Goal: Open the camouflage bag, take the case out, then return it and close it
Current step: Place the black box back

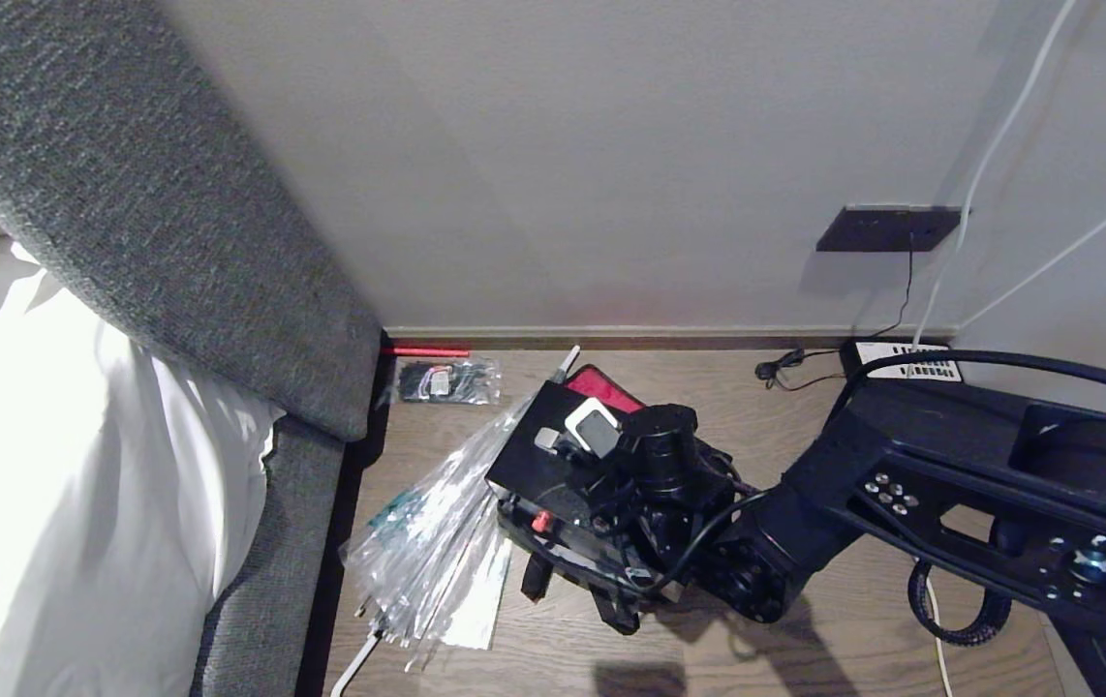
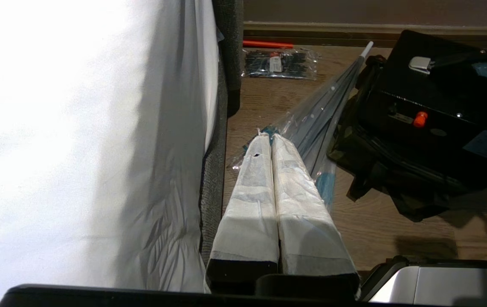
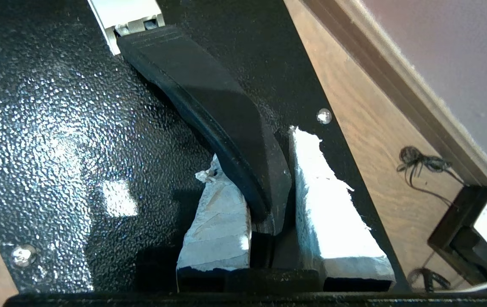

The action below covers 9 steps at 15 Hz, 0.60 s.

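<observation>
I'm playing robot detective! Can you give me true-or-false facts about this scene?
1. The right gripper straddles the black curved handle of the black pebbly case. True.
2. The clear plastic-wrapped umbrella lies on the bed. False: it lies on the wooden floor, beside the case.
3. The left gripper is shut, holding nothing. True.
4. The case's small round knob is blue. False: it's red-orange.

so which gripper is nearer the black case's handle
Right. The right gripper is open around the handle of the black case; the left gripper is off beside the umbrella.
</observation>
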Tool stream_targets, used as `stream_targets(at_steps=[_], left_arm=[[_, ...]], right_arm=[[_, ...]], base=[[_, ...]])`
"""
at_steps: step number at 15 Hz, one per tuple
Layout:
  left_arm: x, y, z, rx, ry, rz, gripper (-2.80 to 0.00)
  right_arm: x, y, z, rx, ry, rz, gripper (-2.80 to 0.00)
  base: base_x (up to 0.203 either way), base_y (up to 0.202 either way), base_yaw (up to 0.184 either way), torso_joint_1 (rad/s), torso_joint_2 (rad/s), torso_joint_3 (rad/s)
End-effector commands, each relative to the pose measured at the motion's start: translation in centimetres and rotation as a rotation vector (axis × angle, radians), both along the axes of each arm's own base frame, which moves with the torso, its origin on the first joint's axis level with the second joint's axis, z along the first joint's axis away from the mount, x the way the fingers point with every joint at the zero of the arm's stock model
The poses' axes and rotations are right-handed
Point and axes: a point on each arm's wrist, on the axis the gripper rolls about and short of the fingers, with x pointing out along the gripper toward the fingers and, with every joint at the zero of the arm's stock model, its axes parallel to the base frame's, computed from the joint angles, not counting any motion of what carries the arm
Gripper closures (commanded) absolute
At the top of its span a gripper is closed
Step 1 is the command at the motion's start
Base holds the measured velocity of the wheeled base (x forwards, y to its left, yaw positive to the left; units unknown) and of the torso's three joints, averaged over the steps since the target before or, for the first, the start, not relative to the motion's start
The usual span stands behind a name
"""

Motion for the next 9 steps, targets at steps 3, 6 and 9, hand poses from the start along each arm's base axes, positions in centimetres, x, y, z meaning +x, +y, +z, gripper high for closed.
stream_targets(at_steps=[3,6,9], left_arm=[[0.0,0.0,0.0,0.0,-0.001,-0.001,0.0],[0.0,0.0,0.0,0.0,-0.002,0.0,0.0],[0.0,0.0,0.0,0.0,-0.004,0.001,0.0]], right_arm=[[0.5,0.2,-0.1,0.02,0.009,-0.011,0.0],[0.7,0.1,-1.1,0.018,0.034,-0.021,0.0],[1.0,-0.3,-2.1,0.004,0.058,-0.03,0.0]], base=[[0.0,0.0,0.0,0.0,0.0,0.0],[0.0,0.0,0.0,0.0,0.0,0.0],[0.0,0.0,0.0,0.0,0.0,0.0]])
